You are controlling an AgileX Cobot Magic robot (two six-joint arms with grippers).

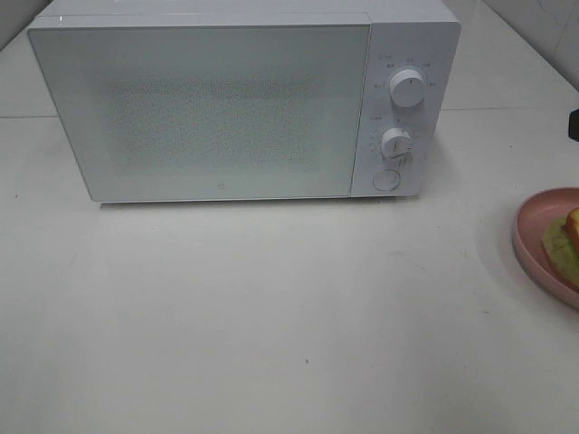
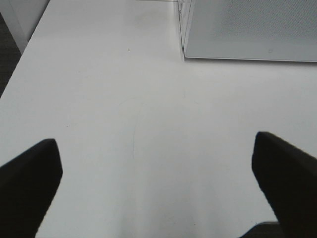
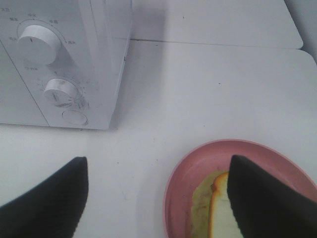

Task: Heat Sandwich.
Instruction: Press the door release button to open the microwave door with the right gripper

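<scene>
Evidently at the very start of the job, seen from the high camera: the boxy white microwave oven (image 1: 226, 108) stands at the back of the pale white table (image 1: 271, 325), its frosted glass door (image 1: 199, 108) shut. At the right edge, well apart from it, the round pink plate (image 1: 536, 217) carries the small sandwich (image 1: 570, 237) of pale bread, orange crust and green filling, partly cut off by the frame. Only a black sliver of my right gripper shows here.

From my left wrist: my left gripper (image 2: 154, 141) hangs over bare table, its black fingers (image 2: 29, 178) spread fully wide and holding nothing. A lower corner of the microwave lies ahead.

From my right wrist: my right gripper (image 3: 157, 161) hovers by the plate, fingers wide apart and empty, one of them masking part of the sandwich; I cannot tell whether it touches. A round white button (image 3: 74, 117) sits below the two white dials (image 3: 39, 43).

I judge that nothing is done yet. The door must open first, probably by pressing that button, before the plate can go in.
</scene>
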